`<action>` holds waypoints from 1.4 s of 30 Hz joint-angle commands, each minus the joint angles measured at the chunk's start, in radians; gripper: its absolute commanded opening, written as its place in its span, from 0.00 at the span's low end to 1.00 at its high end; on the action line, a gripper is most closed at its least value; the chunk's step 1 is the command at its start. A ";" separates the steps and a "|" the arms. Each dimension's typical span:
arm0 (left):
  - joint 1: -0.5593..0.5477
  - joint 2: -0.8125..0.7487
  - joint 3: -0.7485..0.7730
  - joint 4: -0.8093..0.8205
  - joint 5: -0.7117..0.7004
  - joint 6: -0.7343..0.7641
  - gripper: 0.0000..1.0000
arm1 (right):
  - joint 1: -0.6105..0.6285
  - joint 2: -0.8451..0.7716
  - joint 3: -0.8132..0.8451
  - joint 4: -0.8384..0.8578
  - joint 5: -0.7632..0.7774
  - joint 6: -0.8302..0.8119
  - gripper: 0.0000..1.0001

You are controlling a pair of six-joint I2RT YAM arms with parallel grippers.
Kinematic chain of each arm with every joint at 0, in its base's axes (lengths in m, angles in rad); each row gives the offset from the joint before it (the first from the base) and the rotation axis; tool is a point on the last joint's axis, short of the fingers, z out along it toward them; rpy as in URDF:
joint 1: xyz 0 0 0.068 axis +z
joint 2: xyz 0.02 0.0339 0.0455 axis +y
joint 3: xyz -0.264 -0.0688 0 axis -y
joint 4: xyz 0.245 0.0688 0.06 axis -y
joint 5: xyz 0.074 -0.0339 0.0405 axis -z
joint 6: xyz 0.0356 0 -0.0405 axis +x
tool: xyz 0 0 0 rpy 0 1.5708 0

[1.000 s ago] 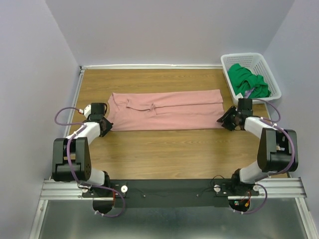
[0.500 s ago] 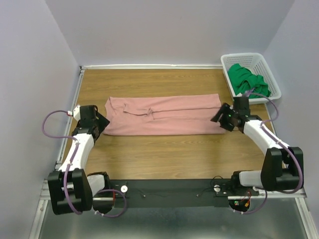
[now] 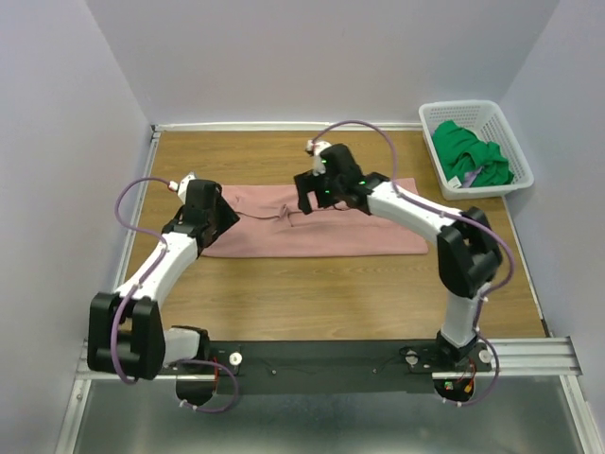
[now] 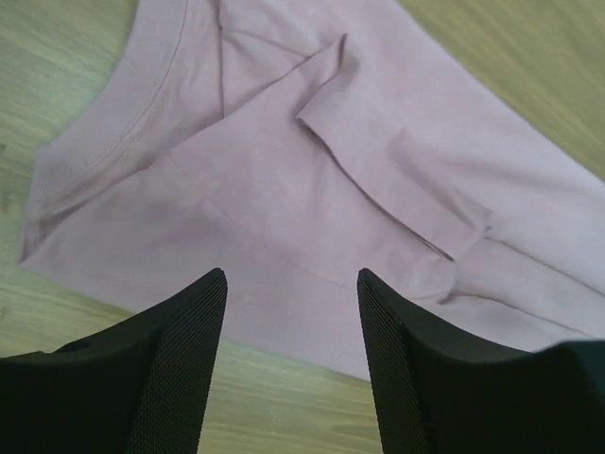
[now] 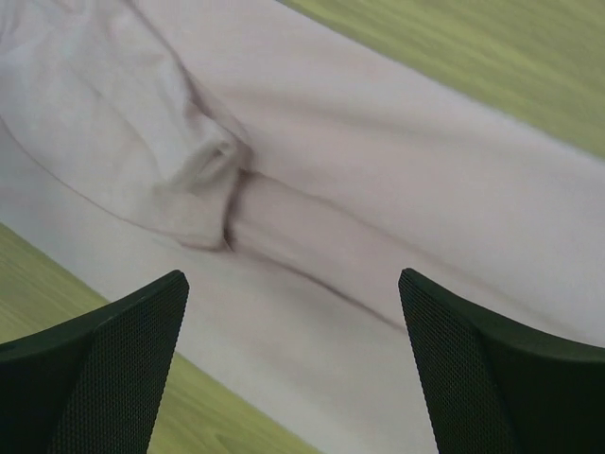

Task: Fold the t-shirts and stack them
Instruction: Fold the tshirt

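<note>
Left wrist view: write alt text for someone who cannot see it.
A dusty-pink t-shirt lies folded lengthwise on a wooden table, neckline at upper left, one sleeve folded across it. The left gripper shows two black fingers standing open at the shirt's near edge, holding nothing.

pink tee: dusty-pink soft cloth t-shirt, folded lengthwise into a long, flat band
pink tee pose: laid crosswise on the wooden table top, collar end to the left, hem end to the right
pink tee detail: ribbed collar seen at the left end; short sleeve folded inward over the body, small creases bunched near mid-length
green tee: bright green soft cloth t-shirt, unfolded, crumpled in a heap
green tee location: held inside the white plastic lattice basket at the table's far right corner, well apart from the pink one
</note>
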 commanded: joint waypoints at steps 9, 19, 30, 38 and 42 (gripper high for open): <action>-0.002 0.274 -0.043 0.157 -0.001 -0.028 0.54 | 0.160 0.400 0.450 -0.003 0.086 -0.320 1.00; 0.007 0.254 -0.112 0.159 0.009 -0.036 0.54 | 0.173 0.514 0.503 -0.003 0.135 -0.308 1.00; 0.076 0.131 0.107 0.108 0.081 0.067 0.62 | 0.098 0.363 0.522 -0.002 -0.047 -0.067 0.98; 0.113 0.317 0.242 0.178 0.302 0.082 0.35 | 0.019 0.345 0.453 0.147 -0.363 0.226 0.42; 0.113 0.401 0.279 0.192 0.369 0.084 0.27 | 0.007 0.371 0.447 0.193 -0.419 0.296 0.27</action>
